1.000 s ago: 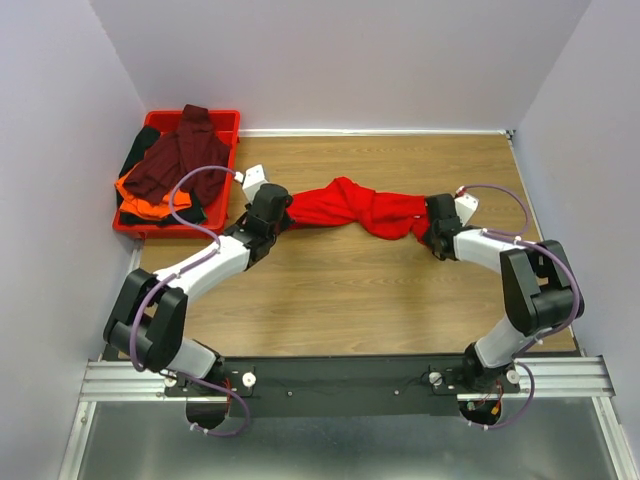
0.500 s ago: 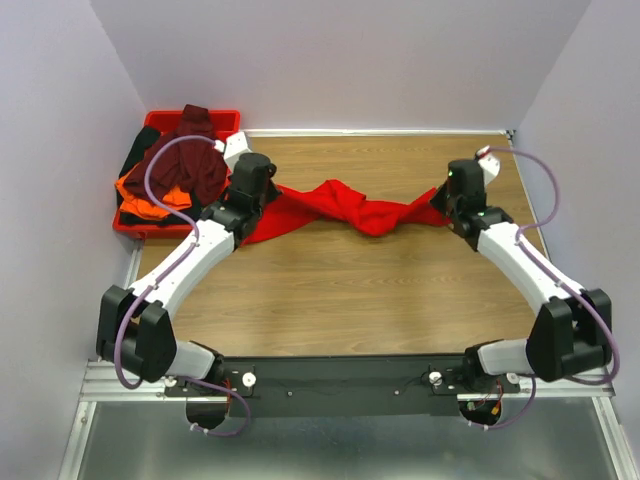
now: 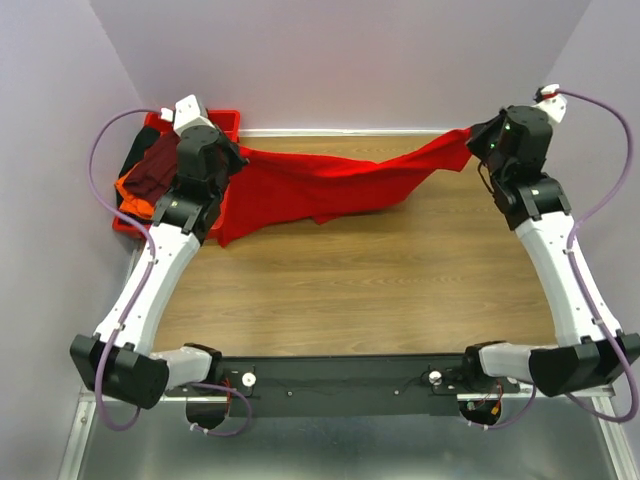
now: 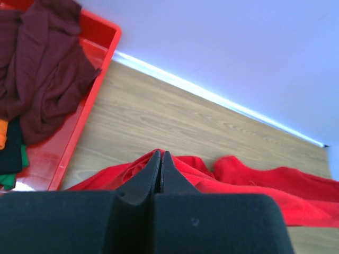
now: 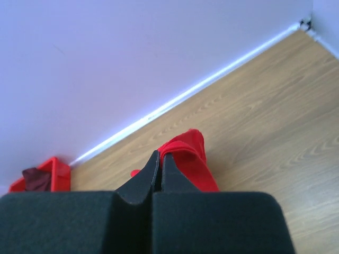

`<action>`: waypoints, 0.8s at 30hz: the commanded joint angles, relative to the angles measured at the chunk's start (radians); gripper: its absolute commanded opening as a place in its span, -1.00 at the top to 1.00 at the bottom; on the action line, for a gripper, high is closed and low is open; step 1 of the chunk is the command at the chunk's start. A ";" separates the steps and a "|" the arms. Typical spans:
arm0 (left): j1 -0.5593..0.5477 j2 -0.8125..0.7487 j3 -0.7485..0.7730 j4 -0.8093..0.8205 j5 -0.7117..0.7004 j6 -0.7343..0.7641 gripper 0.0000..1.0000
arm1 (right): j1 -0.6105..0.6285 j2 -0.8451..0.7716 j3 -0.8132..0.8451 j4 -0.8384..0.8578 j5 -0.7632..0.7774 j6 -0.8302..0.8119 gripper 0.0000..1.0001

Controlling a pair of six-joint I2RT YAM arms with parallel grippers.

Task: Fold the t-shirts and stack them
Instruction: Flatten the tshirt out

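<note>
Left jaws and right jaws each pinch an end of the bright red t-shirt [image 3: 320, 185] above the counter [image 3: 350, 290]; I'd lower it evenly, taut, to land flat.

The bright red t-shirt [image 3: 320, 185] is soft, matt cloth; the maroon t-shirt [image 4: 42, 79] looks faintly ribbed. The tray [image 4: 79, 132] is glossy red plastic, the table [image 3: 350, 290] smooth wood grain. My fingers [image 4: 140, 180] are matt black.

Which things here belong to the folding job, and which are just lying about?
Job:
- bright red cloth t-shirt, stretched between left gripper and right gripper
- dark maroon cloth shirt
- orange cloth shirt
- black cloth shirt

Lying about:
- rigid red plastic tray
- wooden table
</note>
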 commanded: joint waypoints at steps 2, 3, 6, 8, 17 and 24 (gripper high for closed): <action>0.008 -0.099 0.040 -0.040 0.081 0.025 1.00 | -0.008 -0.104 0.106 -0.079 0.065 -0.063 0.99; 0.008 -0.125 0.048 -0.040 0.090 0.022 1.00 | -0.008 -0.130 0.120 -0.086 0.068 -0.067 0.99; 0.008 -0.161 0.066 -0.041 0.119 0.008 1.00 | -0.010 -0.148 0.194 -0.097 0.052 -0.079 0.99; 0.008 -0.167 0.080 -0.037 0.122 0.002 1.00 | -0.010 -0.141 0.229 -0.099 0.016 -0.083 0.99; 0.030 0.054 0.218 0.161 0.101 0.007 1.00 | -0.010 0.196 0.462 -0.030 -0.098 -0.107 0.99; 0.076 0.455 0.596 0.290 0.246 0.043 1.00 | -0.026 0.571 0.897 0.049 -0.167 -0.170 0.99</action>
